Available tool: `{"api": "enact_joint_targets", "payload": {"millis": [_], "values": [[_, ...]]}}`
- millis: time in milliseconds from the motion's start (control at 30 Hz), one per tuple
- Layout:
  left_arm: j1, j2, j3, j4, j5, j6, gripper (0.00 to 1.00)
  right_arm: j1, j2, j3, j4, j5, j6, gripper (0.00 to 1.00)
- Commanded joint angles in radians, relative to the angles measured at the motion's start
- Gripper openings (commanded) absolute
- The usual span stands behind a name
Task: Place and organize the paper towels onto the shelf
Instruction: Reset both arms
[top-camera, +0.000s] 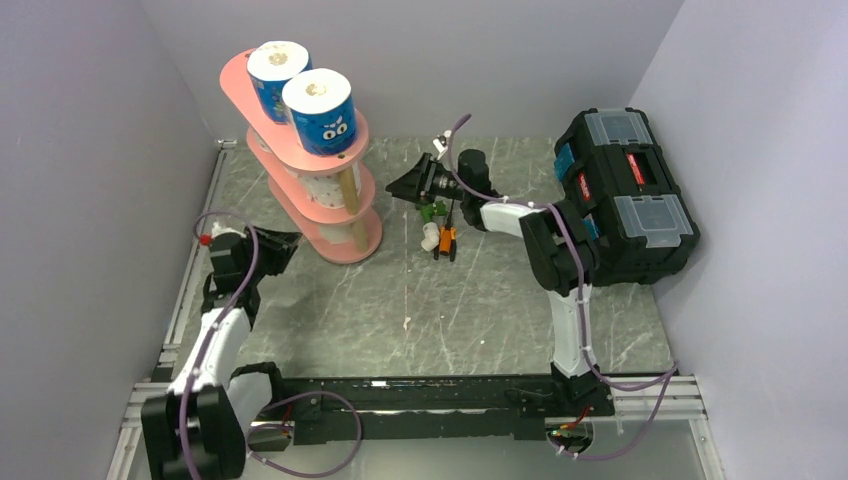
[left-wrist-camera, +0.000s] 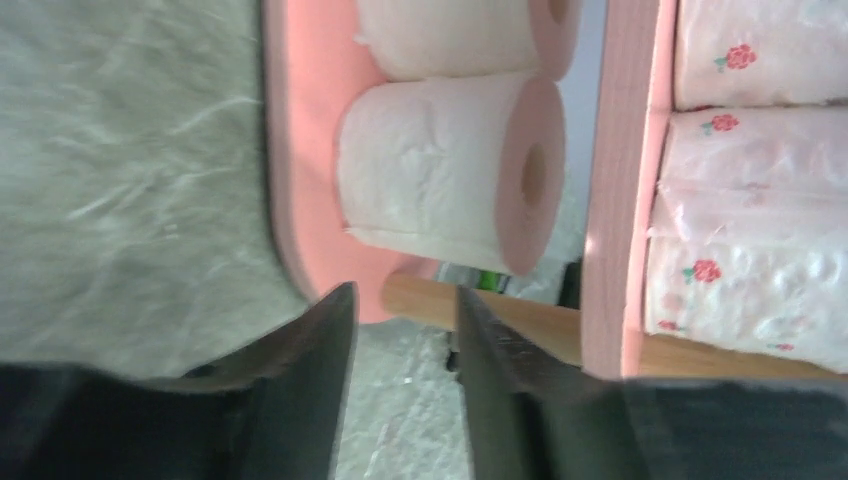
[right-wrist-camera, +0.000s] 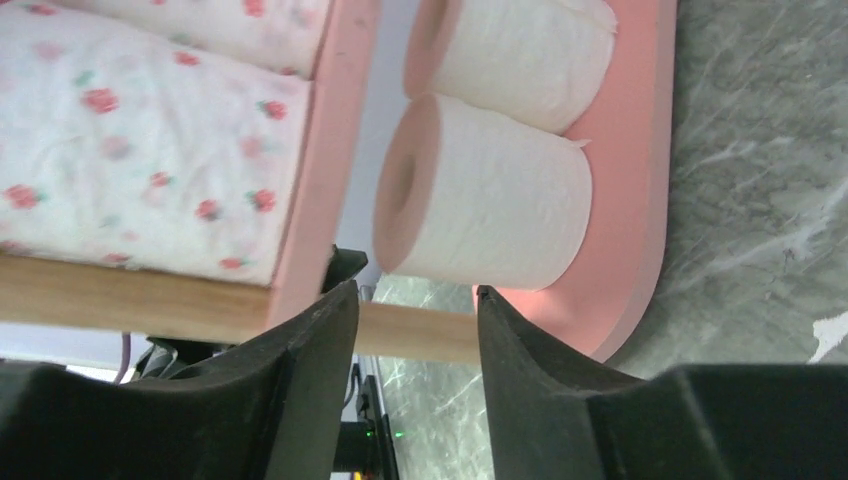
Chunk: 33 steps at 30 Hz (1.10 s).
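Marble tabletop (top-camera: 430, 320); left arm (top-camera: 225, 330) and right arm (top-camera: 500, 215) extend toward shelf (top-camera: 236, 85), apparently empty.

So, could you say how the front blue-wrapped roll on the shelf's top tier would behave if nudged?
Standing on its flat end, the blue-wrapped roll would probably slide, not roll. It sits near the edge of the shelf, so a push might drop it. Hollow-cored paper: likely light.

From here the shelf (top-camera: 238, 88) looks matt pink, its posts (top-camera: 349, 193) smooth pale wood. I see soft, dimpled paper on the rolls (left-wrist-camera: 440, 165), a grey marbled table (top-camera: 450, 310) and a black plastic toolbox (top-camera: 625, 200).
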Motion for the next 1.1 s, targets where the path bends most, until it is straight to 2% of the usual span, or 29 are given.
{"api": "enact_joint_targets", "payload": {"millis": [0, 100, 267, 467, 500, 533, 567, 600, 733, 767, 867, 1067], "values": [[0.060, -0.159, 0.056, -0.347, -0.041, 0.128, 0.54, -0.026, -0.119, -0.086, 0.058, 0.018, -0.028, 0.53], [0.081, -0.256, 0.056, -0.444, -0.049, 0.208, 0.73, -0.054, -0.170, -0.165, 0.095, 0.019, -0.010, 0.57], [0.091, -0.331, 0.063, -0.552, -0.019, 0.302, 0.77, -0.091, -0.256, -0.286, 0.150, 0.020, 0.012, 0.62], [0.091, -0.339, 0.108, -0.656, 0.021, 0.455, 0.80, -0.104, -0.436, -0.357, -0.028, 0.078, -0.145, 0.68], [0.091, -0.337, 0.112, -0.668, 0.027, 0.477, 0.81, -0.107, -0.465, -0.370, -0.038, 0.083, -0.156, 0.72], [0.090, -0.335, 0.116, -0.683, 0.037, 0.487, 0.82, -0.110, -0.491, -0.389, -0.048, 0.086, -0.163, 0.90], [0.090, -0.332, 0.118, -0.687, 0.059, 0.492, 0.82, -0.113, -0.521, -0.401, -0.068, 0.095, -0.179, 0.99], [0.090, -0.328, 0.120, -0.692, 0.081, 0.493, 0.82, -0.112, -0.557, -0.402, -0.132, 0.122, -0.209, 1.00], [0.089, -0.331, 0.133, -0.710, 0.077, 0.496, 0.82, -0.109, -0.728, -0.412, -0.479, 0.346, -0.392, 1.00], [0.087, -0.338, 0.134, -0.715, 0.074, 0.494, 0.82, -0.109, -0.801, -0.434, -0.521, 0.409, -0.418, 1.00], [0.080, -0.360, 0.134, -0.715, 0.060, 0.492, 0.82, -0.103, -0.974, -0.517, -0.603, 0.611, -0.453, 1.00], [0.057, -0.396, 0.132, -0.736, 0.002, 0.469, 0.82, -0.072, -1.261, -0.664, -0.713, 0.900, -0.455, 1.00]]}}
